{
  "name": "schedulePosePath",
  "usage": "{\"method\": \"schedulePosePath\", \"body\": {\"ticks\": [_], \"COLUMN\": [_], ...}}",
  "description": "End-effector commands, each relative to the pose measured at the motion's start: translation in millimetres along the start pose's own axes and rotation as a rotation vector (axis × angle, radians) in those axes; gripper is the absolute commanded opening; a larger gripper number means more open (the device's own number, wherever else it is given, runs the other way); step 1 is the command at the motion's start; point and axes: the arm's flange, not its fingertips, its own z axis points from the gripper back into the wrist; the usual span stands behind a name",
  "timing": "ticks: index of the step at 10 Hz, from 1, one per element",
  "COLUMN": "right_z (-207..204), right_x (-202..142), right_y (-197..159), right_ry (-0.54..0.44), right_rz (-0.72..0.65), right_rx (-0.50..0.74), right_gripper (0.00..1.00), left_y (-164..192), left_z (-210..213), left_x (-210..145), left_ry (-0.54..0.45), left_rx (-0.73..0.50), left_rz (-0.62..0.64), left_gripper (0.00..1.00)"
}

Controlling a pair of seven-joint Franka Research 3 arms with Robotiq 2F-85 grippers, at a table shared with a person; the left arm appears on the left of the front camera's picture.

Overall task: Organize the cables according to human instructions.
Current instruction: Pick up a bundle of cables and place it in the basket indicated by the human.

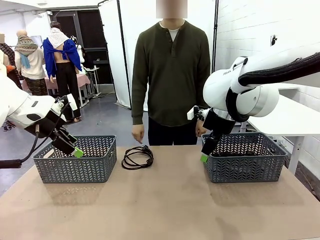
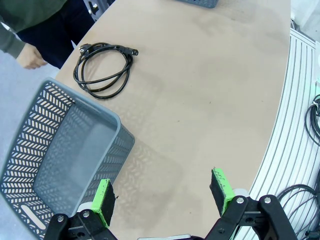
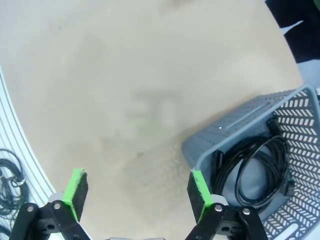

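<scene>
— What do we see of the cables?

— One cable (image 1: 137, 156) lies on the tan table (image 1: 165, 210) between the two baskets, near the far edge: a thin black rubber cord wound in a loose round bundle, its chunky plugs (image 2: 86, 48) at the side toward the person (image 1: 171, 75). A second cable (image 3: 252, 167) is coiled in the right basket (image 1: 245, 157), against its grey floor.

— And the baskets?

— Both are grey plastic, rectangular, with a woven herringbone lattice in the walls. In the left wrist view we find no cable in the part of the left basket (image 1: 75, 159) that shows.

— The grippers?

— Our left gripper (image 2: 165, 192) hangs above that basket's near corner, its green pads spread wide with nothing between them. Our right gripper (image 3: 136, 192) hovers at the inner corner of the right basket, likewise wide apart and holding nothing.

— What else is around?

— The person stands at the far side, one hand (image 1: 138, 133) lowered just above the loose cable.
</scene>
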Motion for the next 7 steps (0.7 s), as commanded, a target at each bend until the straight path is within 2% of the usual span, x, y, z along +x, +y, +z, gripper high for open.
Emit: {"method": "schedulePosePath", "body": {"ticks": [1,7], "right_z": [-0.3,-0.3], "right_x": [0.9,0.9], "right_y": [-0.2,-0.2], "right_ry": [0.003,0.003], "right_rz": [0.001,0.001], "right_rx": [-0.005,-0.005], "right_gripper": [1.0,1.0], "left_y": [3.8,3.8], "left_z": [-0.4,-0.4], "left_x": [-3.0,-3.0], "left_ry": [-0.015,-0.015], "left_rx": [-0.02,-0.02], "left_rz": [-0.01,-0.01], "left_gripper": [1.0,1.0]}}
